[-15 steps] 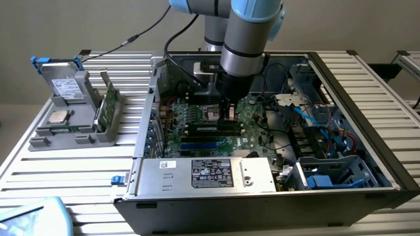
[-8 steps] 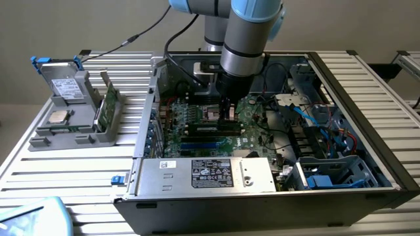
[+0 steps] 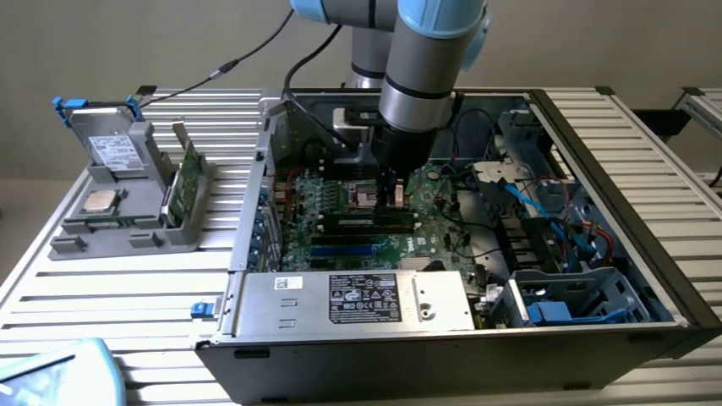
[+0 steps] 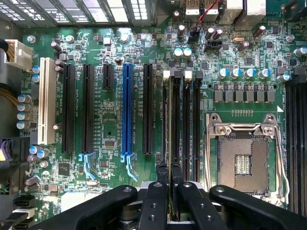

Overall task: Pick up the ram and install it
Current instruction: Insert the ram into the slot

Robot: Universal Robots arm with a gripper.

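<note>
Black-on-green now: gripping the long, thin dark-green ram stick [image 4: 169, 143] edge-on in the closed gripper [image 4: 169, 176], down at the black motherboard slots [image 4: 186, 134].

A table [image 3: 135, 296] of pale ribbed metal slats carries everything. An open computer case [image 3: 451, 355] lies flat on it and takes up most of the exterior view's right, its black front wall facing the near edge. Toward the exterior view's left, just beside the case, stands a grey plastic rack [image 3: 124, 211]. A small blue clip [image 3: 201, 309] sits touching the case's near corner. A light-blue object [image 3: 57, 372] rests at the table's near corner on that same side, partly cut off. A thin dark cable [image 3: 215, 72] reaches the far edge.
</note>
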